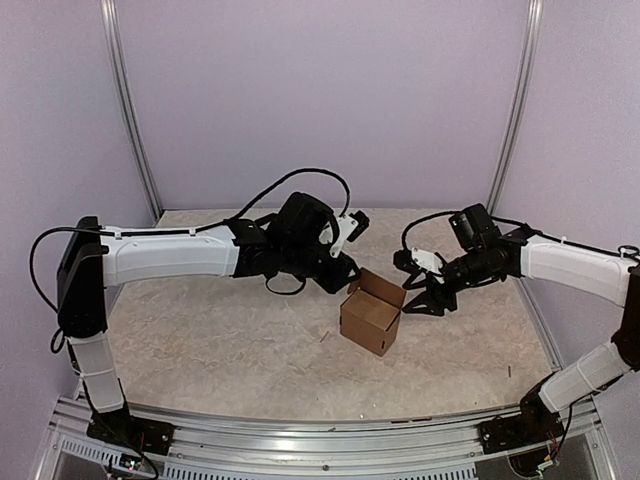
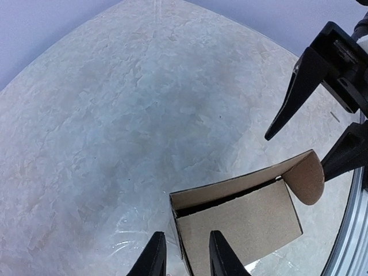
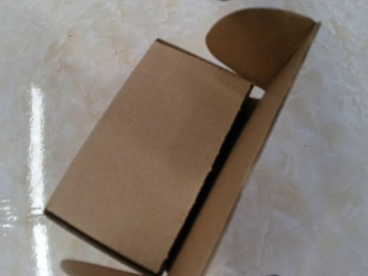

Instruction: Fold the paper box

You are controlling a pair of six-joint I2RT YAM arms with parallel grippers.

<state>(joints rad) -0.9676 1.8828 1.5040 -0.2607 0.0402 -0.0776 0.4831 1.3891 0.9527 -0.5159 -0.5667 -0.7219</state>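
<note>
The paper box [image 1: 372, 312] is a small brown cardboard box standing mid-table. One panel is folded over its top, leaving a dark slit beside a taller upright flap that ends in a rounded tab [image 2: 307, 178]. My left gripper [image 1: 345, 272] is open just behind the box. In the left wrist view its fingers [image 2: 153, 256] straddle the box's near left wall. My right gripper [image 1: 413, 298] is open at the box's right side, and its black fingers [image 2: 287, 109] show spread by the tab. In the right wrist view the box [image 3: 155, 155] fills the frame and no fingers show.
The table [image 1: 220, 330] has a pale marbled surface. An aluminium rail [image 1: 330, 435] runs along the near edge. Purple walls and metal posts close the back and sides. A small scrap [image 1: 322, 337] lies left of the box.
</note>
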